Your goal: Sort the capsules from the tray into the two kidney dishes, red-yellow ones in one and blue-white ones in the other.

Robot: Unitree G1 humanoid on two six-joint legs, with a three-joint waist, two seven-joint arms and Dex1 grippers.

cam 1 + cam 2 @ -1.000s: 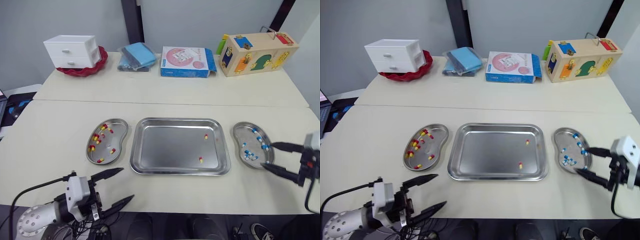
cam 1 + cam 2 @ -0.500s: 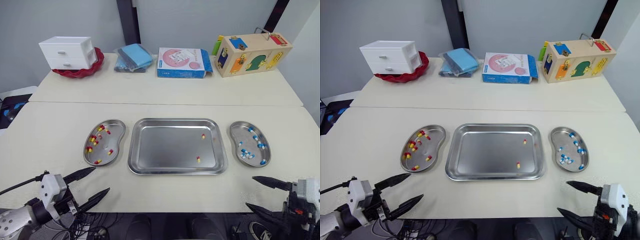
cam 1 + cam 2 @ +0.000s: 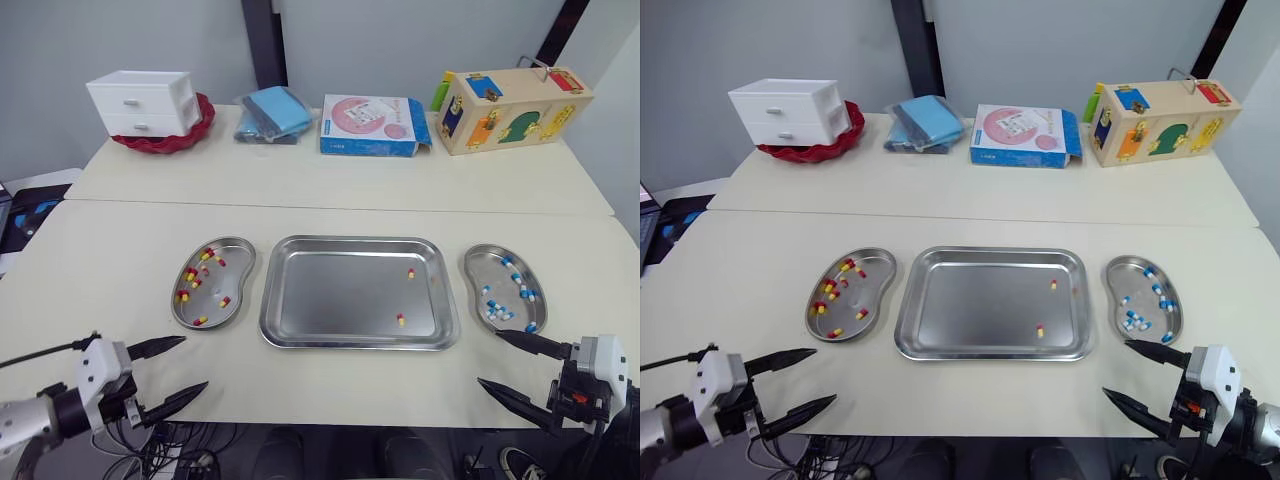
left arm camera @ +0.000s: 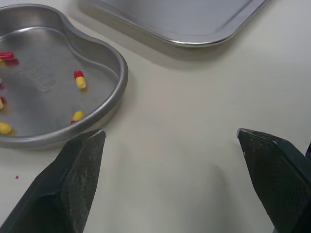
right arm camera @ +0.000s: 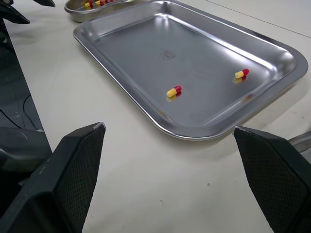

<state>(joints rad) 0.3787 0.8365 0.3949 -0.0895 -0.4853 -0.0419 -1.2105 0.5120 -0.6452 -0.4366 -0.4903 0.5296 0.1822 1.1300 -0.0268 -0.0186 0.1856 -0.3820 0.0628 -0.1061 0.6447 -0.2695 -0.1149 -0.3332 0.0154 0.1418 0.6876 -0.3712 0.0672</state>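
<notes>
The steel tray [image 3: 310,320] lies at the table's middle with two red-yellow capsules, one [image 3: 411,273] toward the far right and one [image 3: 401,320] nearer the front. The left kidney dish [image 3: 243,285] holds several red-yellow capsules. The right kidney dish [image 3: 471,290] holds several blue-white ones. My left gripper [image 3: 196,362] hangs open and empty at the front edge, short of the left dish [image 4: 119,87]. My right gripper [image 3: 488,358] is open and empty in front of the right dish, facing the tray's capsules [image 5: 174,91].
Along the far side of the table stand a white drawer unit [image 3: 142,101] on a red bowl, folded blue cloths [image 3: 272,112], a pink and blue box [image 3: 372,124] and a wooden activity box [image 3: 510,105]. A seam [image 3: 330,207] splits the table.
The right gripper has drawn back from over the right dish to the front edge. The left gripper has pulled back to the left front. The head camera has barely shifted.
</notes>
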